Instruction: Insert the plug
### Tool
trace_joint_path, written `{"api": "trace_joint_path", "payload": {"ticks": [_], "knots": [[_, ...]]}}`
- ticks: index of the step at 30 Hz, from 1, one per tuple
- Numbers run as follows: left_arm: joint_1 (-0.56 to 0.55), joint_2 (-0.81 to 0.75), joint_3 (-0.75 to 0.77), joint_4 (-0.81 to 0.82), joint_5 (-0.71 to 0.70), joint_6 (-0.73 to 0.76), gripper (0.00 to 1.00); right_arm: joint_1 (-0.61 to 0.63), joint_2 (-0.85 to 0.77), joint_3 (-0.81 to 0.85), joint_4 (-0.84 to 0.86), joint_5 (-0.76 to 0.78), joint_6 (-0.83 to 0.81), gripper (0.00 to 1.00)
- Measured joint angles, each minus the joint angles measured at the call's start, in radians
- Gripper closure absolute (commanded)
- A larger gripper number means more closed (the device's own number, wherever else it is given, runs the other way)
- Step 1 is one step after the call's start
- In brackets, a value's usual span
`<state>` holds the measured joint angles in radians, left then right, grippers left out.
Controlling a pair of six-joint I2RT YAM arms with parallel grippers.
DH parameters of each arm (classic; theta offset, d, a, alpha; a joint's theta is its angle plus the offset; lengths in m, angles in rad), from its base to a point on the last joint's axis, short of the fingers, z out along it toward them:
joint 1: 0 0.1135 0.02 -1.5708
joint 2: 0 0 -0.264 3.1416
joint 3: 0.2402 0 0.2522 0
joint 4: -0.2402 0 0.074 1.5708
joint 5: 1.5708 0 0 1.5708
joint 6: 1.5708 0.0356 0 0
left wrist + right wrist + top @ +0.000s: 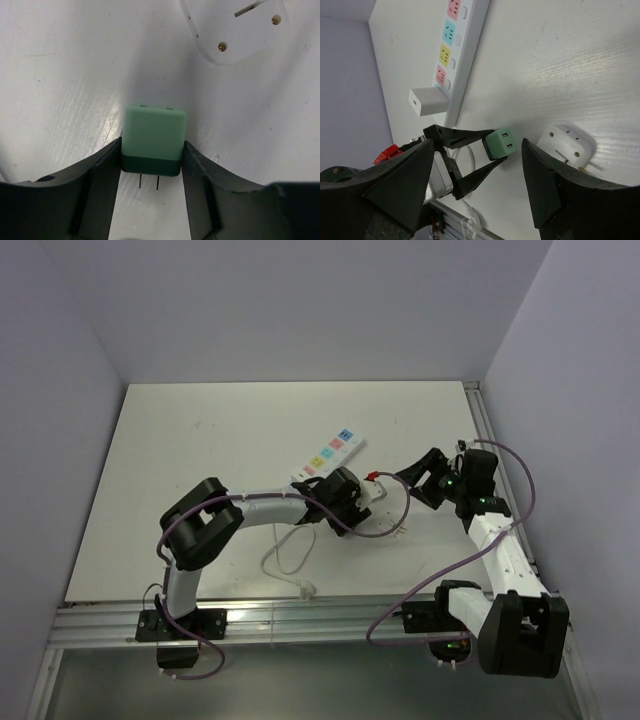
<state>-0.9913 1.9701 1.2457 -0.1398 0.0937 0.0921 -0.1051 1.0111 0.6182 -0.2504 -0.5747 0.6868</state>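
Left pincer (152, 155) has both fingers pressed against the sides of the green plug (155, 132), about half closed; the prongs (140, 181) point to 6 o'clock in its wrist view, back toward the wrist. From the right wrist, the power strip (462, 50) lies at 11 o'clock from the plug, long axis near 12 to 6, a white charger (427, 101) at its near end. Right pincer (479, 145) gapes wide, empty. The left arm is nearer; the prongs likely need turning toward the sockets.
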Motion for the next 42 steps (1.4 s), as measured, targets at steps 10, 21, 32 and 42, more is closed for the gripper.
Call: {"api": "trace_joint_path", "payload": {"ticks": [10, 21, 32, 42], "knots": [[0.016, -0.137, -0.178, 0.101, 0.062, -0.018, 0.68, -0.026, 0.037, -0.02, 0.001, -0.085, -0.055, 0.26], [0.132, -0.422, -0.383, 0.347, 0.159, -0.097, 0.66, 0.195, 0.204, -0.013, 0.038, -0.239, -0.07, 0.3], [0.132, -0.446, -0.45, 0.39, 0.211, -0.108, 0.66, 0.322, 0.337, 0.069, 0.146, -0.307, 0.01, 0.36], [0.132, -0.462, -0.457, 0.412, 0.225, -0.107, 0.65, 0.372, 0.452, 0.169, 0.122, -0.323, 0.001, 0.44]]}}
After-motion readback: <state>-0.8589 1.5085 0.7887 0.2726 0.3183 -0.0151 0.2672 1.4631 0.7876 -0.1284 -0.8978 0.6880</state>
